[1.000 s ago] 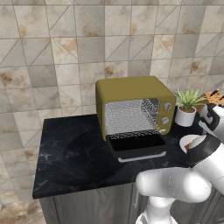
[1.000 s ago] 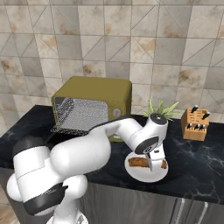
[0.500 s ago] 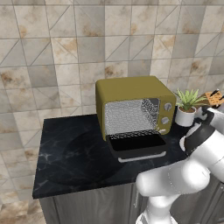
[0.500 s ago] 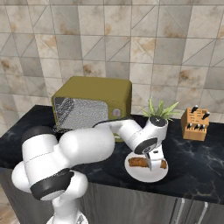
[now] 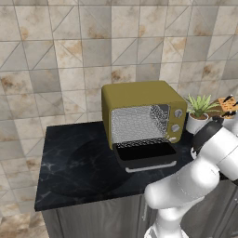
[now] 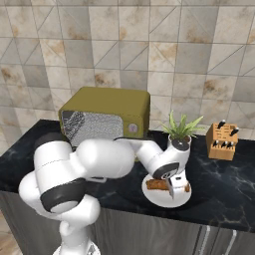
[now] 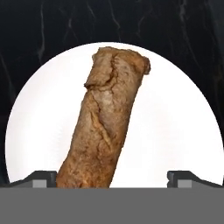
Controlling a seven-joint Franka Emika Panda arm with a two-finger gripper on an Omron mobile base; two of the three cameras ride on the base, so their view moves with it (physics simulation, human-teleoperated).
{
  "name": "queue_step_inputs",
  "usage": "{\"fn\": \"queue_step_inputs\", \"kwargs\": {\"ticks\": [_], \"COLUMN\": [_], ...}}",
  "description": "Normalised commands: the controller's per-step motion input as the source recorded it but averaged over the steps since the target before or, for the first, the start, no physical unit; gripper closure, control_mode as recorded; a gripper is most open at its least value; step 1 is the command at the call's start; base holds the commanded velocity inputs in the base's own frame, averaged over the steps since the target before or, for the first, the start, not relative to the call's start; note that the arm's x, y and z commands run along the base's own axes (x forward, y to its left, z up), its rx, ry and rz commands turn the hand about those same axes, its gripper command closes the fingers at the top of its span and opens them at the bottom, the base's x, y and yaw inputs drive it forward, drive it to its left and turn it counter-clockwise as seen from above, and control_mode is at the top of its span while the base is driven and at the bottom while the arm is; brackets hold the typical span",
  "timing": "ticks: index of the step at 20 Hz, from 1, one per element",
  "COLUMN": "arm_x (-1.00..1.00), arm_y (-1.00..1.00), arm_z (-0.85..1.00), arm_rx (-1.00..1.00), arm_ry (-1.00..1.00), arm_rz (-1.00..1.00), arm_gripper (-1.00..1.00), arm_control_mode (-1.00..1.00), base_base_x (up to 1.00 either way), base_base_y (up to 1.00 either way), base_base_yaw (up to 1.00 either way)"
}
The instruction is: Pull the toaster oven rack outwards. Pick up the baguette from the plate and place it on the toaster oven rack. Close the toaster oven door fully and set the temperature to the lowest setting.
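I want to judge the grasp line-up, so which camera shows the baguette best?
The hand view: the baguette lies large and unblocked on the plate, between the open fingertips. The right base view shows it small, partly behind the gripper. In the left base view the arm covers that spot.

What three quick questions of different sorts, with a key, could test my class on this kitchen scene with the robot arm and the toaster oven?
1. True or false: the toaster oven door is shut.
2. Multiple choice: the baguette lies on A) the toaster oven rack, B) the plate, C) the bare counter.
3. Fill in: to the right of the potted plant stands a wooden ____ block.

Key
1. False: the door hangs open at the front of the toaster oven.
2. B. The gripper is open above it, with its fingertips either side of the loaf's near end.
3. Knife: the knife block.
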Motion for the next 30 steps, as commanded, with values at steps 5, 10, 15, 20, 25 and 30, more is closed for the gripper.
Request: {"fn": "queue_step_inputs", "kwargs": {"ticks": [5, 10, 15, 20, 25, 30], "arm_x": [0.0, 0.06, 0.1, 0.1, 0.09, 0.01], "arm_y": [-0.07, -0.03, 0.0, 0.0, 0.0, 0.0], "arm_z": [-0.24, -0.26, -0.25, -0.26, -0.29, -0.23], "arm_rx": [0.0, 0.0, 0.0, 0.0, 0.0, 0.0], "arm_ry": [0.0, 0.0, 0.0, 0.0, 0.0, 0.0], "arm_rz": [0.0, 0.0, 0.0, 0.0, 0.0, 0.0], "arm_gripper": [-1.0, -1.0, -1.0, -1.0, 1.0, 1.0], "arm_control_mode": [-1.0, -1.0, -1.0, -1.0, -1.0, -1.0], "base_base_x": [0.0, 0.0, 0.0, 0.0, 0.0, 0.0], "base_base_y": [0.0, 0.0, 0.0, 0.0, 0.0, 0.0], "base_base_yaw": [0.0, 0.0, 0.0, 0.0, 0.0, 0.0]}}
